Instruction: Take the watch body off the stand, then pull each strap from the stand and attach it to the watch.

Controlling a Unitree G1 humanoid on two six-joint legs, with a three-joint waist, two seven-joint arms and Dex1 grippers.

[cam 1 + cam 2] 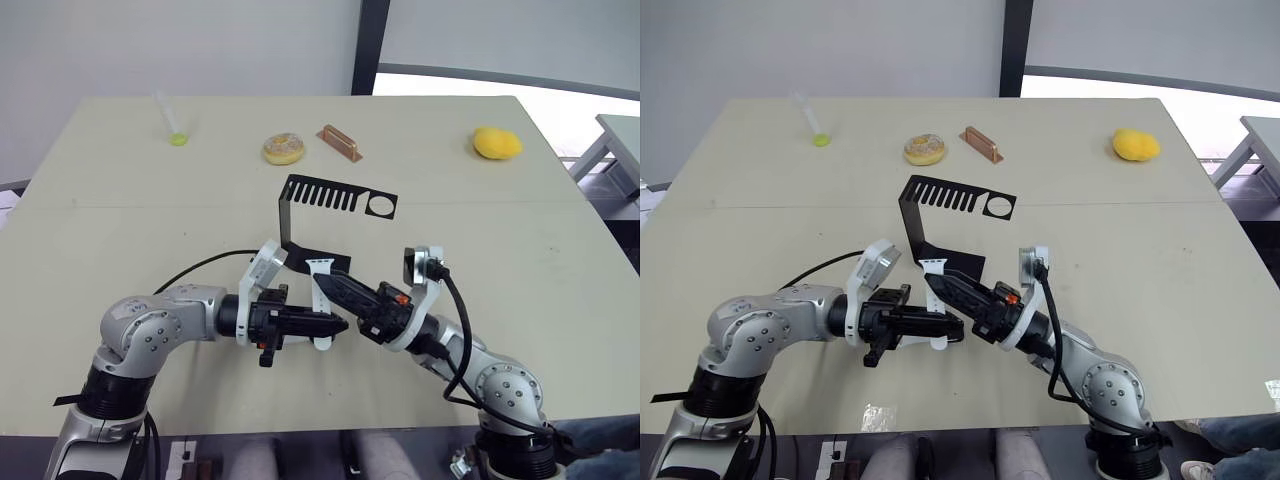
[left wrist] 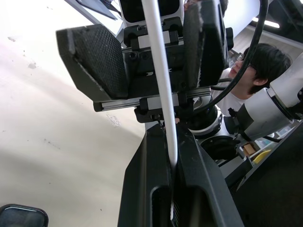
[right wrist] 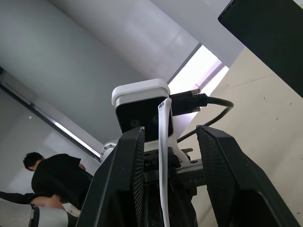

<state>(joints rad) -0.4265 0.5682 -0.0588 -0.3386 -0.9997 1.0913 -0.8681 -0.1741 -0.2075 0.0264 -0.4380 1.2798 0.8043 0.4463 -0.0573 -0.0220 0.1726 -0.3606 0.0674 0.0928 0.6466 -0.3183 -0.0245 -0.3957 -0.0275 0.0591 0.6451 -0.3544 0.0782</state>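
The black stand (image 1: pixel 330 193) stands upright at mid-table, its slotted top arm pointing right. Just in front of it, my left gripper (image 1: pixel 338 324) is shut on a slim white strap (image 2: pixel 158 94), which runs upward from its fingers. My right gripper (image 1: pixel 332 287) comes in from the right and is open. The strap (image 3: pixel 163 156) passes through the gap between its two fingers (image 3: pixel 128 179) without being pinched. A dark rounded object (image 2: pixel 21 215) lies on the table beneath my left arm; I cannot tell whether it is the watch body.
Along the far side of the table lie a pipette with green liquid (image 1: pixel 175 130), a doughnut (image 1: pixel 284 148), a copper-coloured block (image 1: pixel 340 142) and a yellow lump (image 1: pixel 496 143). A person in black (image 3: pixel 52 182) sits behind me. The table's front edge is close under both arms.
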